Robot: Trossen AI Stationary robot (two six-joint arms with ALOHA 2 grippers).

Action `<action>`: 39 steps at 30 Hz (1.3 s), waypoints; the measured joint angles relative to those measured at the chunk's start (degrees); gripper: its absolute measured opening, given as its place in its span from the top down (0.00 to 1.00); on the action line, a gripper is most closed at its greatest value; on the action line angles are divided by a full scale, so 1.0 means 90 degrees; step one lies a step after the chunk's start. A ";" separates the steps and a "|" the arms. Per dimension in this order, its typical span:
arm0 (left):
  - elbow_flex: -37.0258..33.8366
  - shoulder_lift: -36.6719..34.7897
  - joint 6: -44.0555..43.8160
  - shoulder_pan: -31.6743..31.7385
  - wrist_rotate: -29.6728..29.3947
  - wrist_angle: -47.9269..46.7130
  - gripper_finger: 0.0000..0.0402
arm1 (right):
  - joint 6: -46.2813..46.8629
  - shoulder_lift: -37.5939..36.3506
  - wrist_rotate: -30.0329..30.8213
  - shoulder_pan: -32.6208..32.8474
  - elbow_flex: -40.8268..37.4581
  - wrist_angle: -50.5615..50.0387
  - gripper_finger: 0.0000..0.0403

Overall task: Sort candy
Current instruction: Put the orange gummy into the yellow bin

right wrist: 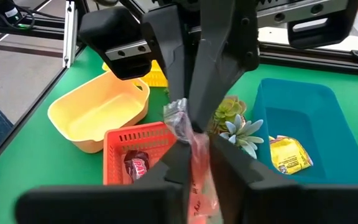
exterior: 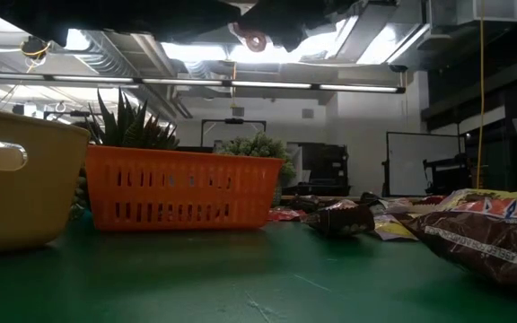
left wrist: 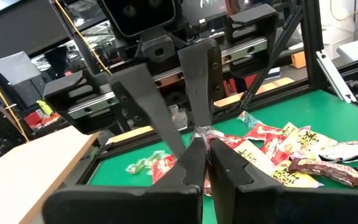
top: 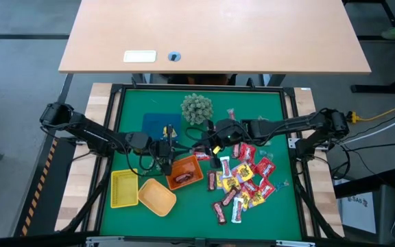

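– Closest to the lens is a crinkly dark brown bar [exterior: 496, 235], lying flat on the green tabletop [top: 266, 110]. How many containers do you count?

– Four. One orange slotted basket [top: 184, 171], one yellow slotted basket [top: 124, 189], one smooth rounded yellow tub [top: 158, 197] and one blue tray [right wrist: 303, 112] with plain walls. The two baskets and the tub sit close together, and the blue tray is just behind them.

– Anything inside them?

– One brown-wrapped piece [right wrist: 137, 167] in the orange basket and one yellow packet [right wrist: 289, 154] in the blue tray. The tub looks bare inside.

– And the hands?

– They meet above the orange basket. The left hand [left wrist: 204, 155] has its fingers pressed together on a red packet [right wrist: 179, 117] with a twisted clear end, and the right hand [right wrist: 194, 155] pinches the same packet from the other side.

– Where is the rest of the candy?

– In one loose pile [top: 242, 182] right of the baskets: glossy red packets, yellow packets and brown bars, too overlapped to count. One spiky plant ball [top: 196, 108] stands behind everything.
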 joint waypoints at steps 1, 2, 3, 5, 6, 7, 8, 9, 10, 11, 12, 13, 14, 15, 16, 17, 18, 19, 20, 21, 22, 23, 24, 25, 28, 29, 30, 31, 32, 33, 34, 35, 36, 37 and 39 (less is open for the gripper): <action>0.0000 0.0000 -0.0003 0.0000 0.0010 0.0000 1.00 | 0.0000 0.0000 0.0013 0.0000 0.0000 0.0000 0.79; 0.0000 0.0000 -0.0001 0.0000 0.0012 0.0001 1.00 | 0.0000 -0.0002 0.0026 -0.0003 0.0000 0.0000 0.74; 0.0000 0.0000 -0.0001 -0.0003 -0.0008 0.0006 1.00 | -0.0001 -0.0002 0.0023 -0.0005 0.0000 0.0001 0.70; 0.0000 0.0000 -0.0004 0.0000 -0.0042 0.0019 1.00 | -0.0002 -0.0006 0.0038 0.0002 0.0000 0.0000 0.62; 0.0000 0.0000 -0.0006 -0.0009 -0.0047 0.0018 1.00 | 0.0000 -0.0042 0.0038 0.0002 0.0000 -0.0042 0.59; 0.0000 0.0000 -0.0007 -0.0025 -0.0050 0.0017 1.00 | 0.0000 -0.0084 0.0035 0.0002 0.0000 -0.0127 0.56; 0.0000 0.0000 -0.0009 -0.0053 -0.0047 0.0019 1.00 | 0.0000 -0.0146 0.0034 0.0007 0.0000 -0.0170 0.53; 0.0000 0.0000 -0.0022 -0.0085 -0.0040 0.0017 1.00 | 0.0000 -0.0218 0.0032 0.0007 0.0000 -0.0240 0.51; 0.0000 0.0000 -0.0097 -0.0120 -0.0038 0.0016 1.00 | -0.0002 -0.0303 0.0031 0.0007 0.0000 -0.0358 0.49; 0.0000 0.0000 -0.0202 -0.0157 -0.0035 0.0017 1.00 | -0.0002 -0.0402 0.0033 0.0005 0.0000 -0.0489 0.47; 0.0000 0.0000 -0.0346 -0.0195 -0.0035 0.0015 1.00 | -0.0002 -0.0502 0.0033 0.0005 0.0000 -0.0653 0.46; 0.0000 -0.0005 -0.0511 -0.0251 -0.0034 0.0015 1.00 | -0.0002 -0.0604 0.0036 0.0005 0.0000 -0.0786 0.45; 0.0000 -0.0028 -0.0680 -0.0308 -0.0036 -0.0011 1.00 | -0.0002 -0.0719 0.0036 0.0005 0.0000 -0.0938 0.44; -0.0001 -0.0043 -0.0853 -0.0380 -0.0035 -0.0016 1.00 | -0.0002 -0.0835 0.0036 0.0005 0.0000 -0.1141 0.43; 0.0000 -0.0051 -0.1044 -0.0460 -0.0024 0.0007 1.00 | -0.0002 -0.0948 0.0038 0.0002 0.0000 -0.1285 0.43; -0.0002 -0.0084 -0.1247 -0.0544 0.0012 -0.0017 1.00 | -0.0002 -0.1050 0.0038 0.0002 0.0002 -0.1453 0.43; -0.0005 -0.0138 -0.1468 -0.0638 0.0072 -0.0084 1.00 | -0.0002 -0.1148 0.0038 0.0002 0.0002 -0.1647 0.43; -0.0005 -0.0179 -0.1749 -0.0734 0.0167 -0.0110 1.00 | -0.0004 -0.1230 0.0037 0.0002 0.0002 -0.1827 0.43; -0.0005 -0.0228 -0.2052 -0.0825 0.0290 -0.0161 1.00 | -0.0002 -0.1300 0.0037 0.0002 0.0002 -0.2024 0.43; -0.0005 -0.0294 -0.2350 -0.0925 0.0430 -0.0322 1.00 | -0.0005 -0.1357 0.0039 0.0002 0.0002 -0.2227 0.44; -0.0005 -0.0362 -0.2667 -0.1030 0.0607 -0.0517 1.00 | -0.0005 -0.1395 0.0042 0.0002 0.0002 -0.2405 0.44; -0.0005 -0.0420 -0.2993 -0.1130 0.0783 -0.0720 1.00 | -0.0007 -0.1426 0.0052 0.0002 0.0002 -0.2558 0.44; -0.0005 -0.0482 -0.3342 -0.1236 0.0967 -0.0945 1.00 | -0.0007 -0.1438 0.0081 0.0000 0.0002 -0.2734 0.44; -0.0005 -0.0542 -0.3680 -0.1340 0.1118 -0.1221 1.00 | -0.0018 -0.1438 0.0101 0.0001 0.0002 -0.2906 0.44; -0.0005 -0.0634 -0.4691 -0.1666 0.1376 -0.2119 1.00 | -0.0109 -0.1419 0.0186 0.0000 0.0002 -0.3329 0.44; -0.0005 -0.0631 -0.5005 -0.1771 0.1379 -0.2398 1.00 | -0.0174 -0.1391 0.0243 0.0002 0.0002 -0.3409 0.44; -0.0005 -0.0629 -0.5286 -0.1873 0.1378 -0.2670 1.00 | -0.0227 -0.1378 0.0320 0.0001 0.0002 -0.3497 0.44; -0.0005 -0.0625 -0.5575 -0.1964 0.1387 -0.2913 1.00 | -0.0253 -0.1366 0.0407 0.0002 0.0001 -0.3603 0.44; -0.0005 -0.0613 -0.5878 -0.2039 0.1404 -0.3112 1.00 | -0.0260 -0.1356 0.0469 0.0002 -0.0011 -0.3660 0.44; -0.0005 -0.0610 -0.6181 -0.2111 0.1444 -0.3320 1.00 | -0.0262 -0.1333 0.0541 0.0000 -0.0018 -0.3663 0.44; -0.0005 -0.0605 -0.6478 -0.2181 0.1534 -0.3571 1.00 | -0.0265 -0.1330 0.0601 0.0000 -0.0028 -0.3650 0.44; -0.0005 -0.0598 -0.6764 -0.2239 0.1664 -0.3752 1.00 | -0.0265 -0.1325 0.0652 0.0000 -0.0054 -0.3656 0.44; -0.0005 -0.0597 -0.6996 -0.2290 0.1791 -0.3875 1.00 | -0.0265 -0.1316 0.0662 0.0000 -0.0077 -0.3692 0.44; -0.0005 -0.0598 -0.7198 -0.2337 0.1894 -0.3977 1.00 | -0.0267 -0.1314 0.0665 0.0000 -0.0099 -0.3686 0.44; -0.0005 -0.0600 -0.7532 -0.2413 0.1963 -0.4145 1.00 | -0.0267 -0.1289 0.0665 0.0000 -0.0109 -0.3687 0.44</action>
